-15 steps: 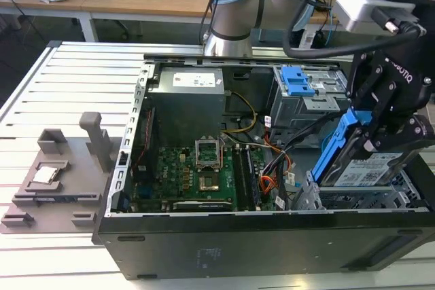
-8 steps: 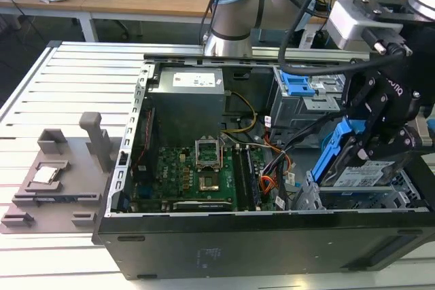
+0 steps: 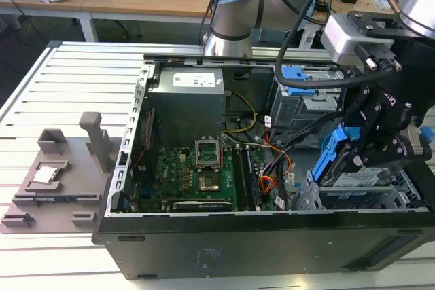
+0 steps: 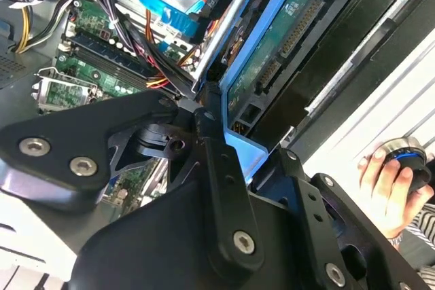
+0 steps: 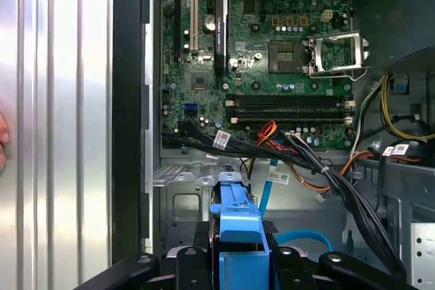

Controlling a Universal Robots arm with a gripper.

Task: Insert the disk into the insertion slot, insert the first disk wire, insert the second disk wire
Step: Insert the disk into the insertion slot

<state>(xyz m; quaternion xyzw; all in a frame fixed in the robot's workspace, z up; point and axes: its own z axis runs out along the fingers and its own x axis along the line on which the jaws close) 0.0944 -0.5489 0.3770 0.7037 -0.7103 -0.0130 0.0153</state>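
**Exterior view, read from its left to its right.** On the exterior view's left, a grey fixture (image 3: pixel 61 174) is lying on the slatted table (image 3: pixel 75 86). In the middle, the open computer case (image 3: pixel 238 249) is showing its motherboard (image 3: pixel 197 174), with the power supply (image 3: pixel 187 93) sitting above it in the frame. Further right, in the upper part, the grey cage (image 3: pixel 306 96) with the blue latch is standing.

At the exterior view's right, my pincer (image 3: pixel 370 154) is clamping the disk (image 3: pixel 353 178). My jaws are closed on its blue carrier (image 5: pixel 238 225), one finger to each side, as the first wrist view shows. The disk is hanging tilted just above the insertion slot (image 3: pixel 309 198) at the lower right of the frame and is not yet seated. I cannot tell whether it is touching the cage.

In the second wrist view, the disk's bare circuit board (image 4: pixel 285 39) is facing the camera. A person's hand (image 4: pixel 382 181) is resting on a round knob (image 4: pixel 404 161) beyond the case.

I am judging the disk dense, rigid and sensitive to knocks. The carrier is thin plastic and likely to flex. The sound hold is on the carrier's long side rails, clear of board and connectors.
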